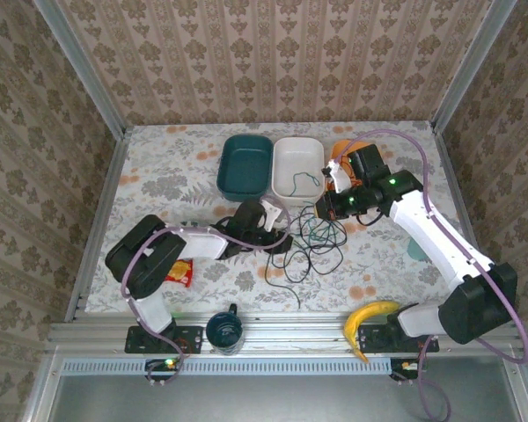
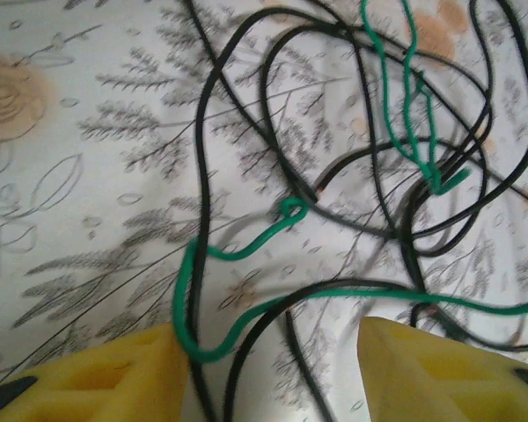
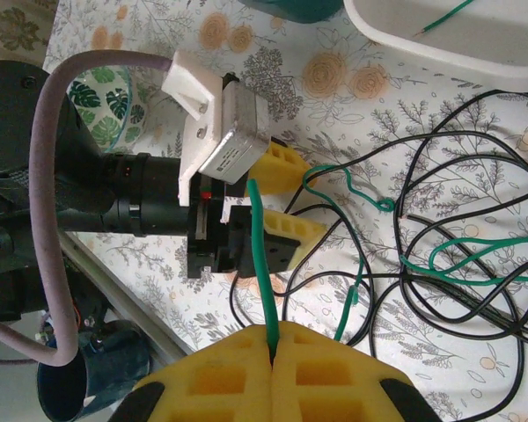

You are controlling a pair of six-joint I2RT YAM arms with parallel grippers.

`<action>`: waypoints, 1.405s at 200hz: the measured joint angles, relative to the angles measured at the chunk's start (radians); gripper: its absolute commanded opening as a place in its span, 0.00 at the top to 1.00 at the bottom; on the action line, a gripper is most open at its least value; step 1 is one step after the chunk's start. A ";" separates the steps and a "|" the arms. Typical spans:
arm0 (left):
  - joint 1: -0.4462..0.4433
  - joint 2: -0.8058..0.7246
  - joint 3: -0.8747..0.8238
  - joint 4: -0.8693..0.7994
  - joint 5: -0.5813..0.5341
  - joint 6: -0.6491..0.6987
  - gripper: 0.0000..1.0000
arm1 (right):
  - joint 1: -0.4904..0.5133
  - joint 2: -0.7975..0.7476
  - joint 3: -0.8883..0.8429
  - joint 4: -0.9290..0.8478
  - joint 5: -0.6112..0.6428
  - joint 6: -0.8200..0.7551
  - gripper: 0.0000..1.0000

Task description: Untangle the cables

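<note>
Floral-print tabletop (image 1: pixel 158 176), with a teal rectangular plastic tub (image 1: pixel 246 165) just beside a white rectangular plastic tub (image 1: pixel 297 167) at the far edge. At table centre, between the two arms and nearer than the tubs, a loose tangle of thin black and green cables (image 1: pixel 312 251). Low over the tangle, left gripper (image 2: pixel 273 352) with yellow fingers spread, a green loop at the edge of one finger. Opposite, right gripper (image 3: pixel 271 338) with yellow fingers pressed together, pinching one green cable (image 3: pixel 262 264).

Right fingers (image 3: pixel 220 378) pinch green cable (image 3: pixel 262 259); black-green cable tangle (image 3: pixel 422 277) lies beside.
</note>
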 measured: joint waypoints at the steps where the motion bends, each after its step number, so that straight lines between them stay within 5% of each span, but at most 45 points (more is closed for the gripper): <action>1: 0.001 -0.002 -0.002 -0.002 -0.001 0.001 0.51 | 0.000 0.000 0.000 0.000 0.000 0.000 0.93; 61: 0.012 -0.029 -0.055 -0.020 -0.012 0.003 0.65 | -0.030 -0.001 0.000 0.024 0.000 0.017 0.93; 94: 0.019 -0.016 -0.060 0.006 0.000 0.002 1.00 | -0.035 -0.007 -0.003 0.046 -0.001 0.029 0.93; 196: 0.113 -0.124 -0.103 0.212 0.145 -0.135 1.00 | -0.036 -0.022 -0.024 0.053 0.006 0.030 0.93; 281: 0.208 -0.195 -0.131 0.255 0.162 -0.180 1.00 | -0.092 -0.022 -0.024 -0.007 0.162 0.027 0.94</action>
